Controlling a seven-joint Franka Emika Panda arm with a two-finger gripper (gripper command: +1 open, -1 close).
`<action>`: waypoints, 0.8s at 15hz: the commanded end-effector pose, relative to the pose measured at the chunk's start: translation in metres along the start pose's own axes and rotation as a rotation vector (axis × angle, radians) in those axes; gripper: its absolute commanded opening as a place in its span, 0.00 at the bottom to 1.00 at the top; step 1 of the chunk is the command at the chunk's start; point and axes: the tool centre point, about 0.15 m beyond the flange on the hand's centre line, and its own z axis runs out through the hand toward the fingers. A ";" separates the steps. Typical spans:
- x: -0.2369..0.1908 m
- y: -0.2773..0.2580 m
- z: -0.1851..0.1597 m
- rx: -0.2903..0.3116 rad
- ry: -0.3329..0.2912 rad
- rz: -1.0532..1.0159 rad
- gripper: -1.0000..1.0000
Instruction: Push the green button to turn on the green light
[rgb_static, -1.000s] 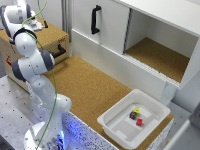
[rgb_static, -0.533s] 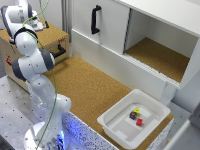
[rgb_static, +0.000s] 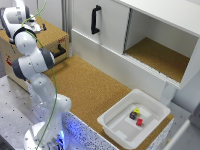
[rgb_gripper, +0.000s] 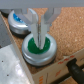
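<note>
Over at the exterior view's left, the white arm (rgb_static: 35, 65) rises from its base and bends back over a cork-topped wooden box (rgb_static: 50, 37) with a black handle on its front. The gripper itself is hard to make out from here; the arm's upper links hide most of it, and the buttons cannot be seen in this view at all.

The wrist view is much plainer. The gripper (rgb_gripper: 41, 31) hangs right over the green button (rgb_gripper: 38, 46), a round green cap set in a silver ring on the cork top. The jaws stand narrow, nearly together, holding nothing, and their tips come down onto the green cap near its middle; whether they are pressing it or only touching cannot be told. Just beside it sits a blue button (rgb_gripper: 19, 21) in the same kind of silver ring, partly hidden behind the gripper.

Further toward the exterior view's right, the cork table (rgb_static: 90, 85) runs past a white cabinet (rgb_static: 150, 35) with a black door handle and an open compartment. Near the right end sits a white bin (rgb_static: 120, 127) with a few small coloured blocks (rgb_static: 136, 116) inside, too blurred to tell apart well.
</note>
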 end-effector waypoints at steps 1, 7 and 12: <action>0.005 -0.005 0.036 -0.029 -0.017 0.032 0.00; -0.002 -0.015 -0.092 -0.114 0.069 -0.032 1.00; -0.003 -0.013 -0.068 -0.045 0.006 0.011 1.00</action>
